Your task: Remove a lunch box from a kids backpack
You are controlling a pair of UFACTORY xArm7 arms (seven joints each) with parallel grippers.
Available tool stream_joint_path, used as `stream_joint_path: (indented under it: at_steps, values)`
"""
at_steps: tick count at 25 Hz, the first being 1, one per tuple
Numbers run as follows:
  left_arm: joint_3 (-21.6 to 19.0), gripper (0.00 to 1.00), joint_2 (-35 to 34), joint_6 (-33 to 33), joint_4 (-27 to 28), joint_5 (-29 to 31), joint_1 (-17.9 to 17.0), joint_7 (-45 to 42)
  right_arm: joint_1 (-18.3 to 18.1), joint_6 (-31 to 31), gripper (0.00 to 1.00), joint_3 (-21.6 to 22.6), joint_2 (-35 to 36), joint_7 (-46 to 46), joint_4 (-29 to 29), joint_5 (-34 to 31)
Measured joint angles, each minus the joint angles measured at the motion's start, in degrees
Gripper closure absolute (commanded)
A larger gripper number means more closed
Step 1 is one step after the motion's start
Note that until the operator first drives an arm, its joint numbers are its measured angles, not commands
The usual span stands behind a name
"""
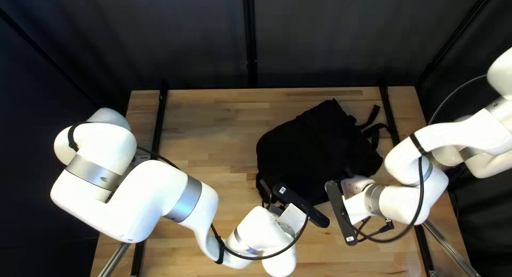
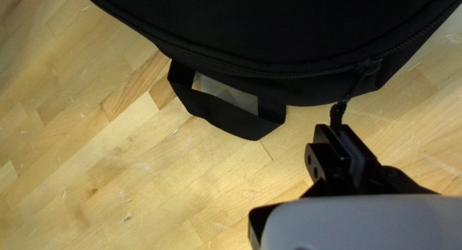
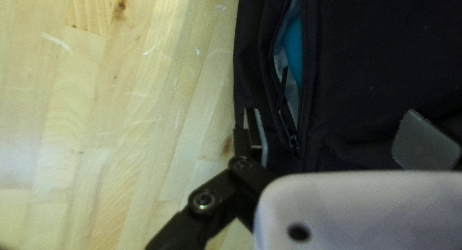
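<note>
The black backpack (image 1: 314, 149) lies on the table at the right of the middle. At its near left corner is my left gripper (image 1: 301, 205); beside its near right edge is my right gripper (image 1: 341, 213). In the left wrist view, my left gripper (image 2: 340, 129) is shut on the cord of a zipper pull (image 2: 338, 110), beside the backpack's carry handle (image 2: 221, 114). The right wrist view shows my right gripper (image 3: 339, 139) open, its fingers spread over the backpack's edge. Ahead of it, a partly unzipped opening shows something teal (image 3: 293, 50) inside; its full shape is hidden.
Loose black straps (image 1: 373, 125) reach from the backpack toward the right side of the table. Dark rails (image 1: 160, 119) cross the table at both sides. Cables loop around both forearms. My two grippers are close together at the backpack's near side.
</note>
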Motion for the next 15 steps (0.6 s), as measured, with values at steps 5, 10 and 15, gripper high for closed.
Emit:
stream_joint_path:
  at_steps: [5, 10, 15]
  values:
    - [0.2, 1.00, -0.5, -0.5, -1.1, 0.4, -0.2, -0.7, 0.6, -0.9, 0.00, 1.5, 0.1, 3.7, -2.6, -3.1]
    - [0.3, 1.00, -0.6, -0.6, -1.4, 0.7, -0.4, -1.1, 0.4, -2.4, 0.00, 1.9, 0.7, 6.6, -4.1, -6.7]
    - [0.4, 1.00, -0.8, -0.7, -1.6, 0.9, -0.6, -1.5, -0.7, -3.9, 0.00, 1.4, 1.9, 7.4, -3.7, -10.4]
